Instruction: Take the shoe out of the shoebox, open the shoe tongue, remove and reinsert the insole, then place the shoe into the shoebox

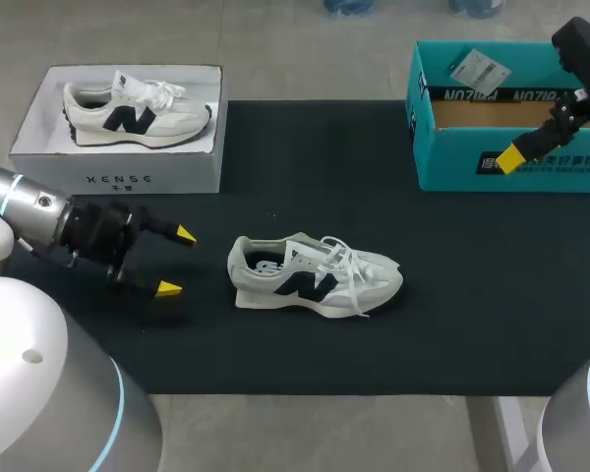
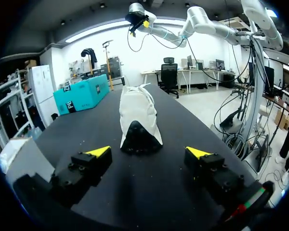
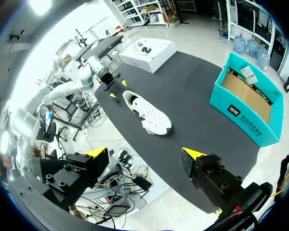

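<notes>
The left end effector (image 1: 175, 262) is being held wide apart near the tabletop's (image 1: 275, 157) left edge, low over the surface. It is being pointed at the heel of the shoe (image 1: 315, 276); nothing is being gripped or touched. The shoe is resting upright on its sole mid-tabletop, toe toward the right edge. The right end effector (image 3: 145, 155) is likewise being held wide apart and empty, high over the teal shoebox (image 1: 511, 167) at the far right corner. A second shoe (image 1: 138, 113) is being kept in a white box (image 1: 118, 179) at the far left corner.
</notes>
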You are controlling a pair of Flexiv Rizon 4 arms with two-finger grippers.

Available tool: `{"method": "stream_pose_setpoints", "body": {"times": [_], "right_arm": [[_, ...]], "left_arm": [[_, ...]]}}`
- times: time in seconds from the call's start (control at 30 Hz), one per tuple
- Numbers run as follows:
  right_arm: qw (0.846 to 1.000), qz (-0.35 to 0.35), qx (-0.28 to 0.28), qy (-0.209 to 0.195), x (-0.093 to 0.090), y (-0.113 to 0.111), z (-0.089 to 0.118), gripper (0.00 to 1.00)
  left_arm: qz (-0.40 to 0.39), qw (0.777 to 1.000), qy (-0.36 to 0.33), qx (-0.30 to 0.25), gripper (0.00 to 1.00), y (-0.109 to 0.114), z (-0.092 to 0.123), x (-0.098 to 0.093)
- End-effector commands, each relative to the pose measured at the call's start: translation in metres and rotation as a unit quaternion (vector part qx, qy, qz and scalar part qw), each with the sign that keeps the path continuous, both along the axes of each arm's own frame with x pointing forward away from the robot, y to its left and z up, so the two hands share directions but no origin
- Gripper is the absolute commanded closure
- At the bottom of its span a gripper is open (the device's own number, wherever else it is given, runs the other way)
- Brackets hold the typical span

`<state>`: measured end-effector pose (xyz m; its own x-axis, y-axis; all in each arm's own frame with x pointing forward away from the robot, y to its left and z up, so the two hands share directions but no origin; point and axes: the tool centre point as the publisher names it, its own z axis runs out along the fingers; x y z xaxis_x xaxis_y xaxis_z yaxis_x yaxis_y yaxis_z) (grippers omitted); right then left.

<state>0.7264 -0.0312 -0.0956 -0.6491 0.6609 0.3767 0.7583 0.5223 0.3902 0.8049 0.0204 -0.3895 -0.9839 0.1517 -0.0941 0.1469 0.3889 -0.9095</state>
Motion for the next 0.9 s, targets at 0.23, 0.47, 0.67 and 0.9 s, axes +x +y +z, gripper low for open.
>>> {"method": "stream_pose_setpoints", "body": {"times": [0.23,0.47,0.67,0.9], "right_arm": [[1.0,0.001,-0.001,0.002,0.002,0.001,0.0,0.0],[1.0,0.001,-0.001,0.002,0.002,0.001,0.0,0.0],[1.0,0.001,-0.001,0.002,0.002,0.001,0.0,0.0],[1.0,0.001,-0.001,0.002,0.002,0.001,0.0,0.0]], "left_arm": [[-0.005,0.999,0.013,-0.037,0.0,-0.019,-0.03,0.003],[0.013,0.999,0.004,-0.033,0.0,-0.039,-0.031,-0.006],[0.005,0.999,0.009,-0.041,0.0,-0.047,-0.027,-0.01],[0.015,0.999,-0.002,-0.035,0.0,-0.054,-0.025,-0.011]]}}
